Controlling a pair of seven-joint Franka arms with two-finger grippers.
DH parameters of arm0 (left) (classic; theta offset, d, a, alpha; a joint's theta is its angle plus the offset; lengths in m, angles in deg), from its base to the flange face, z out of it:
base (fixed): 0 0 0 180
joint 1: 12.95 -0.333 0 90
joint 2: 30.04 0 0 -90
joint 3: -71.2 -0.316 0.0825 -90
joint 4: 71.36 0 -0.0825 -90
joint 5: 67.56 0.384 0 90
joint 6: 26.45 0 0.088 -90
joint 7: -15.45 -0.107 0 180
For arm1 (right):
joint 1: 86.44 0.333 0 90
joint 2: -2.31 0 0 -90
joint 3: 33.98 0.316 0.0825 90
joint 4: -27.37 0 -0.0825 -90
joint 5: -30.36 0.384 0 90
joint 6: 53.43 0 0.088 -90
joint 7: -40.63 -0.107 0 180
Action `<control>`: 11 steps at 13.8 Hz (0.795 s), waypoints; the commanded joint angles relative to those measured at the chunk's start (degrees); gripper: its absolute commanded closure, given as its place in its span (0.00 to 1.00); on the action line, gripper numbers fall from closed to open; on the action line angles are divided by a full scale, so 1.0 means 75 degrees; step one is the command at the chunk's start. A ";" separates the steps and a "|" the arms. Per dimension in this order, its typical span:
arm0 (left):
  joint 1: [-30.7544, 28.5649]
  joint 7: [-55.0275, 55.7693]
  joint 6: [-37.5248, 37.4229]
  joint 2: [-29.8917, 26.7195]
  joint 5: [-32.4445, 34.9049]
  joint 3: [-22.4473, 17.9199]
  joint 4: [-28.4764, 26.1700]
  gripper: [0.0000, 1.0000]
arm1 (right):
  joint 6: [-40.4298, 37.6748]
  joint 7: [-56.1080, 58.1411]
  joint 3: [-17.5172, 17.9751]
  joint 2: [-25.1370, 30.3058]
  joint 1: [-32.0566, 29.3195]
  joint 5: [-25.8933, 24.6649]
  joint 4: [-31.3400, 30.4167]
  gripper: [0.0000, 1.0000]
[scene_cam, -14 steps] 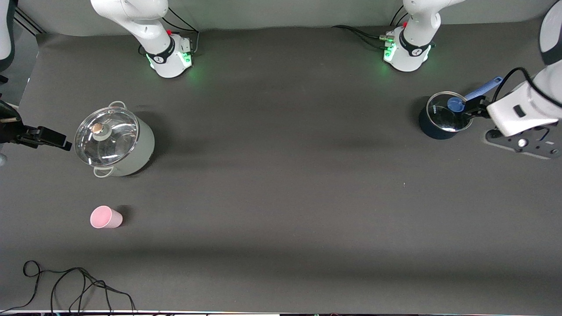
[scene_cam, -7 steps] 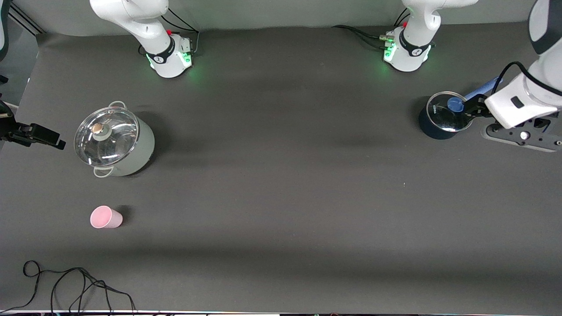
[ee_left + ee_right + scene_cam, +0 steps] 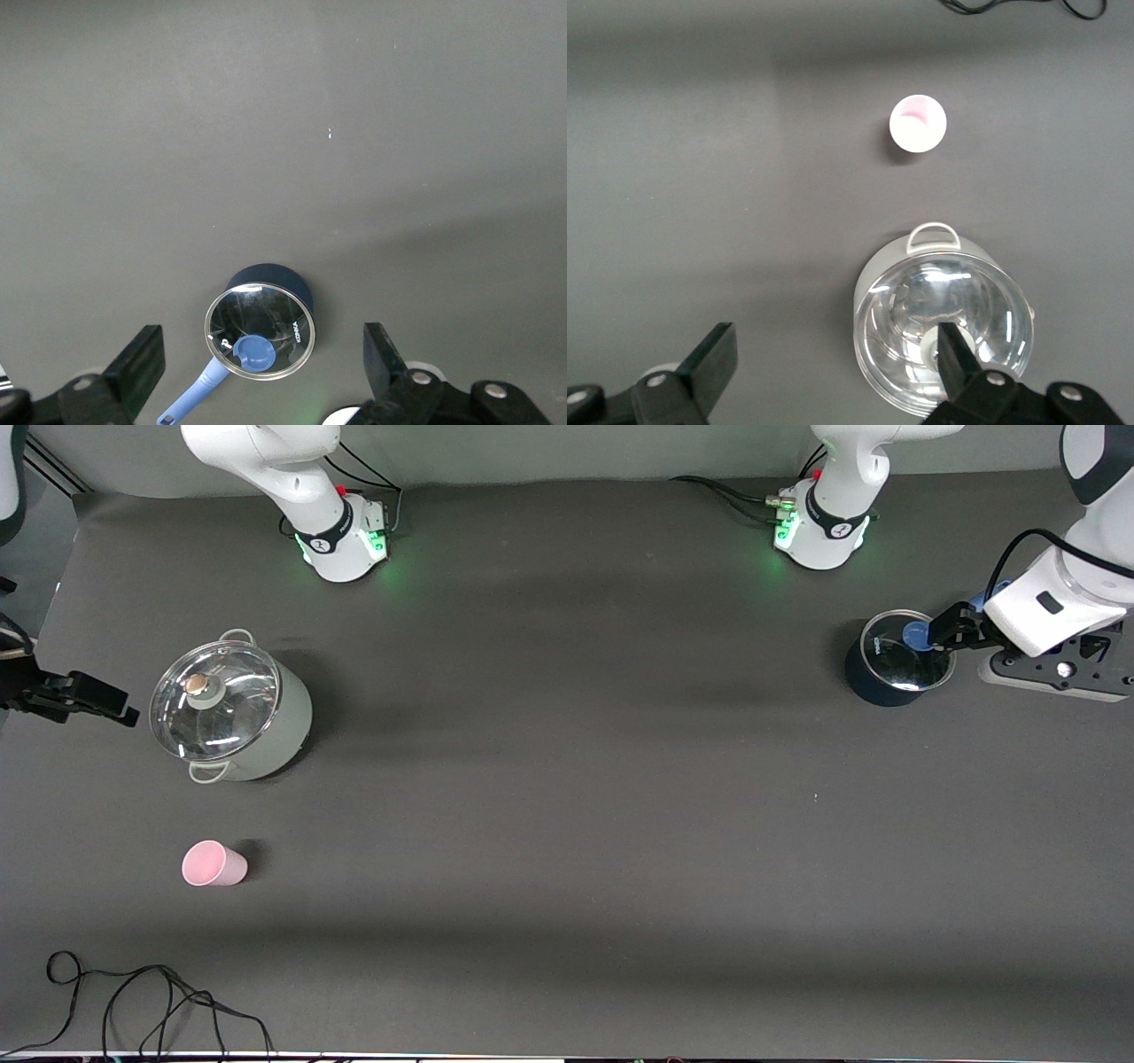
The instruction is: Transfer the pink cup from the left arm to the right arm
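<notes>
The pink cup (image 3: 213, 864) stands alone on the dark table near the right arm's end, nearer to the front camera than the grey pot. It also shows in the right wrist view (image 3: 918, 123). My right gripper (image 3: 84, 698) is open and empty, up in the air over the table's edge beside the grey pot; in its wrist view (image 3: 833, 359) the jaws stand wide apart. My left gripper (image 3: 957, 631) is open and empty over the dark saucepan at the left arm's end; its wrist view (image 3: 260, 361) shows the jaws wide apart.
A grey pot with a glass lid (image 3: 230, 713) stands near the right arm's end, also in the right wrist view (image 3: 943, 332). A dark saucepan with a blue handle and glass lid (image 3: 895, 660) shows in the left wrist view (image 3: 260, 329). A black cable (image 3: 133, 1001) lies at the near edge.
My left gripper has moved toward the arms' bases, over the saucepan's handle. My right gripper has shifted slightly. The pink cup has not moved.
</notes>
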 commanded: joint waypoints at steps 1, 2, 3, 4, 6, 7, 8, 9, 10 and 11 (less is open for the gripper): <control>-0.0065 0.0009 -0.0576 0.0324 -0.0143 -0.0315 0.0550 0.00 | -0.0008 -0.0003 -0.0027 0.0045 0.0085 -0.0020 0.0074 0.00; -0.0076 0.0021 -0.0602 0.0325 -0.0247 -0.0327 0.0539 0.00 | -0.0008 -0.0015 -0.0027 0.0057 0.0085 -0.0008 0.0086 0.00; -0.0065 0.0056 -0.0544 0.0313 -0.0260 -0.0304 0.0527 0.00 | -0.0008 -0.0027 -0.0027 0.0057 0.0085 -0.0008 0.0098 0.00; -0.0065 0.0091 -0.0462 0.0313 -0.0283 -0.0246 0.0504 0.00 | -0.0008 -0.0027 -0.0015 0.0057 0.0085 -0.0008 0.0109 0.00; -0.0088 0.0103 -0.0170 0.0290 -0.0295 -0.0245 0.0399 0.00 | -0.0008 -0.0027 -0.0027 0.0057 0.0085 -0.0008 0.0109 0.00; -0.0100 0.0149 -0.0168 0.0266 -0.0284 -0.0245 0.0398 0.00 | -0.0008 -0.0027 -0.0027 0.0057 0.0085 -0.0008 0.0109 0.00; -0.0123 0.0173 -0.0168 0.0266 -0.0284 -0.0234 0.0410 0.00 | -0.0020 -0.0027 -0.0027 0.0057 0.0085 -0.0008 0.0109 0.00; -0.0228 0.0185 -0.0215 0.0278 -0.0284 -0.0234 0.0456 0.00 | -0.0009 -0.0027 -0.0027 0.0057 0.0085 -0.0008 0.0109 0.00; -0.0264 0.0173 -0.0273 0.0290 -0.0295 -0.0210 0.0526 0.00 | -0.0020 -0.0027 -0.0027 0.0069 0.0085 -0.0008 0.0109 0.00; -0.0264 0.0173 -0.0274 0.0313 -0.0295 -0.0210 0.0597 0.00 | -0.0020 -0.0015 -0.0027 0.0069 0.0085 -0.0008 0.0109 0.00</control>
